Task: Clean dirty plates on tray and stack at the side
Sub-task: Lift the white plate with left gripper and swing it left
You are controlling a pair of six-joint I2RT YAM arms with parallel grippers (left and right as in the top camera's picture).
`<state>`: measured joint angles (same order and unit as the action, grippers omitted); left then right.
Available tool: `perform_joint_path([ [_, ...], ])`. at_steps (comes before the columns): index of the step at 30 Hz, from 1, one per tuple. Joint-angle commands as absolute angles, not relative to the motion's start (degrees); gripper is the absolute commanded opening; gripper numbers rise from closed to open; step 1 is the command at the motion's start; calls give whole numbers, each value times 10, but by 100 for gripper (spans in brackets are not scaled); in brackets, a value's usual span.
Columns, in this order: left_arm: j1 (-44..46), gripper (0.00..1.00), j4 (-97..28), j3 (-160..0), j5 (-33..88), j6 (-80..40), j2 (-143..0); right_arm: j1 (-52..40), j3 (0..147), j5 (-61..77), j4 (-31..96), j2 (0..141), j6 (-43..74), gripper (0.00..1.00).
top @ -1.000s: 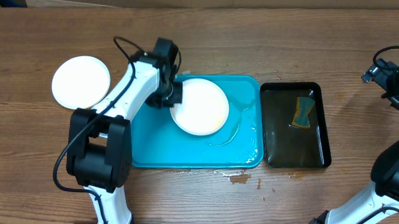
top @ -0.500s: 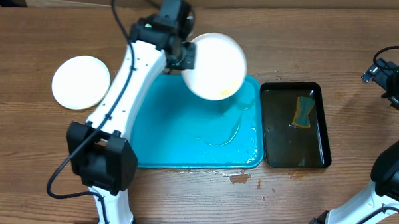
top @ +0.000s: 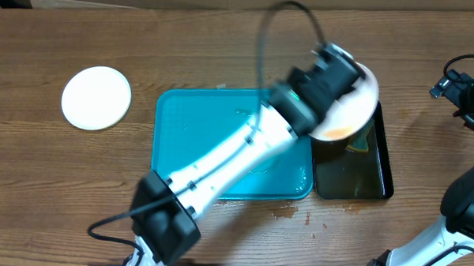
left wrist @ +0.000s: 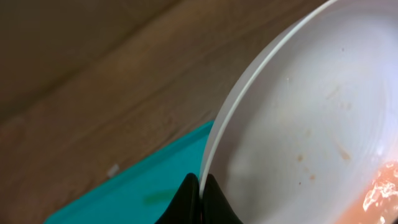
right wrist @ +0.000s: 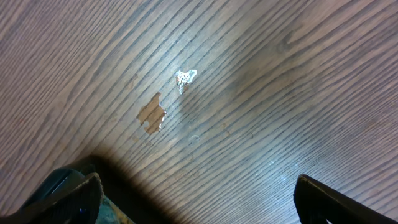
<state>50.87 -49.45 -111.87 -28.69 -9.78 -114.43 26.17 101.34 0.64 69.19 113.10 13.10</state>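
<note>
**A:** Where's the plate (top: 363, 98)?

**B:** Top cam: upper right of frame, over the top end of the black tray (top: 375, 177). Left pincer (top: 337, 89) has it by the rim. The arm runs diag. from bottom left, across the blue tray (top: 181, 147). Can't tell from there if the plate touches the black tray.

**A:** Dirty?

**B:** Yes. Top cam shows only an orange patch (top: 340, 133) at its lower edge. Left wrist cam is much closer: thin brown streaks on the white inside, plus a wet orange pool (left wrist: 380, 191) at bottom right of frame.

**A:** Grip?

**B:** Top cam is blurred there, no detail. Wrist cam has it: dark fingers (left wrist: 188, 196) at bottom centre, pinched narrow on the plate's edge. A corner of the blue tray shows at lower left, wood table (left wrist: 93, 93) above it.

**A:** Other plate (top: 96, 97)?

**B:** Flat on the table, left side of frame, well apart from the blue tray. Top cam only. Looks plain white.

**A:** Blue tray?

**B:** No plates on it. Wet sheen toward its lower right.

**A:** Right side?

**B:** Top cam: arm at far right edge, jaw state unreadable. Right wrist cam settles it: right pincer (right wrist: 198, 183) spread wide, a finger in each lower corner, nothing between. Black tray's edge at lower left, wood below, w/ a pale chip (right wrist: 152, 115) and a white speck (right wrist: 185, 78).
</note>
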Motion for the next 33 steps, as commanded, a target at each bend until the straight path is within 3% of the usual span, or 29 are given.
perform_joint_path([
  [1, 573, 4, -475, -1126, -507, -59, -1133, 263, 1020, 5, 691, 1122, 130, 100],
  [13, 670, 4, -345, -1126, -691, 136, -1134, 263, 1020, 5, 691, 1122, 130, 100],
  [21, 694, 4, -222, -1126, -711, 258, -1134, 263, 1020, 5, 691, 1122, 130, 100],
  [28, 668, 4, -275, -1126, -651, 132, -1134, 263, 1020, 5, 691, 1122, 130, 100],
  [33, 601, 4, -415, -1126, -431, -50, -1134, 263, 1020, 5, 691, 1122, 130, 100],
])
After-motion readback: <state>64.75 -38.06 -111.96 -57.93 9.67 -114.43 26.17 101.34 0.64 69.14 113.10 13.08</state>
